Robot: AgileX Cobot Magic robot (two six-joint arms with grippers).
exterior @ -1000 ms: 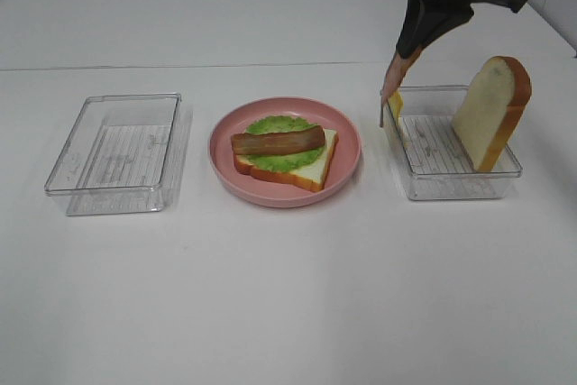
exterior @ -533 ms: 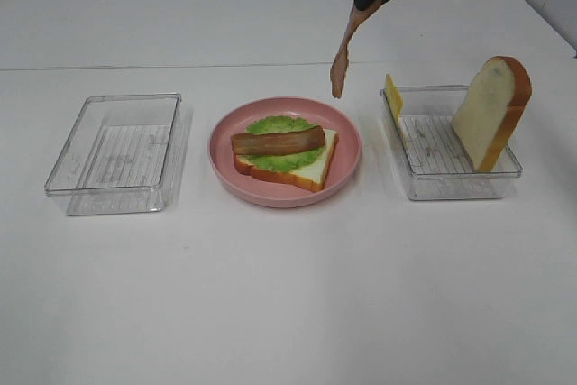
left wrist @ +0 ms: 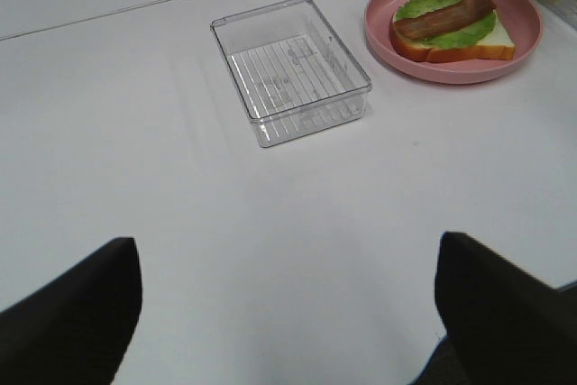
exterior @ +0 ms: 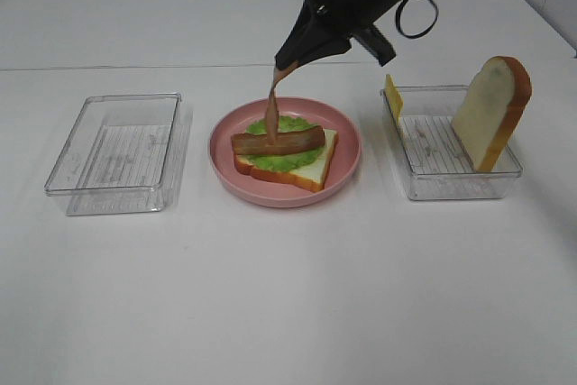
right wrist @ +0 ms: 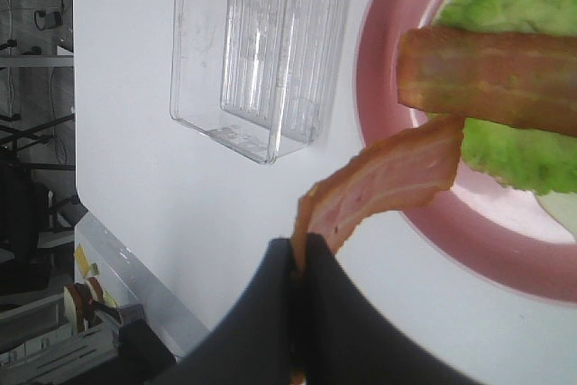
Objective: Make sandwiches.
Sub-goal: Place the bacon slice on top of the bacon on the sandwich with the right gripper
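The sandwich (exterior: 287,152) lies on a round pink plate (exterior: 347,128): one white bread slice, green lettuce (exterior: 270,123) and one brown bacon strip (exterior: 278,142) across the top. My right gripper (exterior: 290,62) hangs above the plate's left half, shut on a second bacon strip (exterior: 270,110) that dangles down to the sandwich. In the right wrist view the pinched bacon strip (right wrist: 388,182) hangs by the lying bacon strip (right wrist: 487,78), held in the right gripper (right wrist: 300,254). My left gripper (left wrist: 288,313) stands open and empty over bare table, well away from the plate (left wrist: 388,38).
An empty clear tray (exterior: 117,152) sits left of the plate. A second clear tray (exterior: 451,182) on the right holds an upright bread slice (exterior: 491,113) and a yellow cheese slice (exterior: 394,96) leaning on its left wall. The table is white.
My right gripper has carried the bacon strip left from the right tray to above the plate, and its lower end now reaches the sandwich. The left arm has not moved.
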